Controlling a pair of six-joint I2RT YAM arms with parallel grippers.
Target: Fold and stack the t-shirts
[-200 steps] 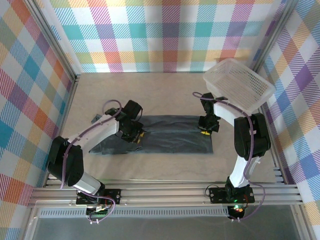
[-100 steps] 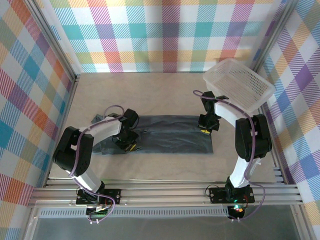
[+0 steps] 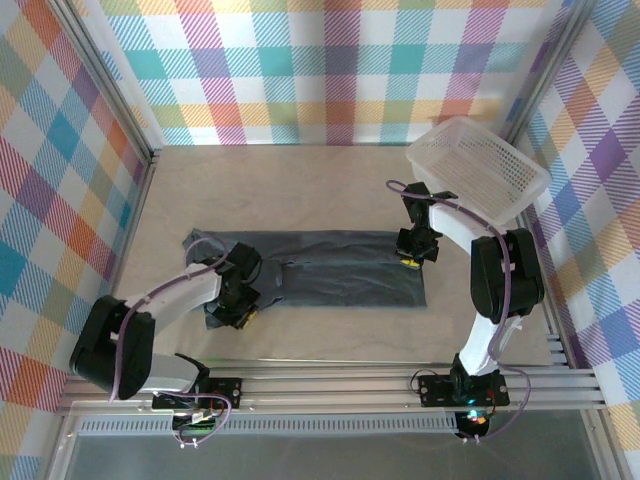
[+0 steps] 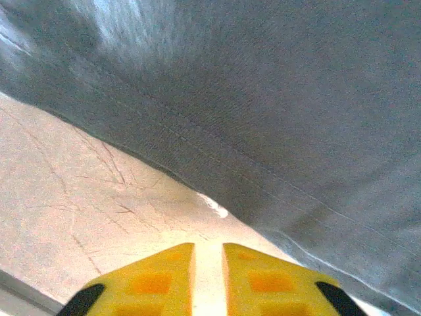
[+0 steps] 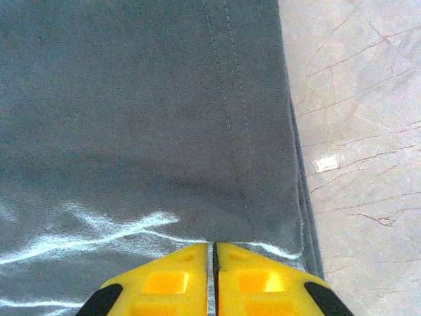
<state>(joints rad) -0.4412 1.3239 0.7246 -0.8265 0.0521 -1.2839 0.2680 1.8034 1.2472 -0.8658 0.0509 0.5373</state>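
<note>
Across the middle of the counter (image 3: 330, 190), spread flat as a long band: t-shirt (image 3: 340, 275); hold taut from its right edge, with right jaws closed there on the hem (pinching it, apparently); slide left jaws, barely parted and empty, under the near-left corner before closing.

- Your t-shirt (image 3: 340, 280) lies across the middle of the worktop (image 3: 300, 190), left to right.
- Left gripper (image 3: 238, 312) at its near-left corner; right gripper (image 3: 412, 262) on its far-right edge.
- Basket (image 3: 475, 165) behind, far right, seemingly propped against the wall.
</note>
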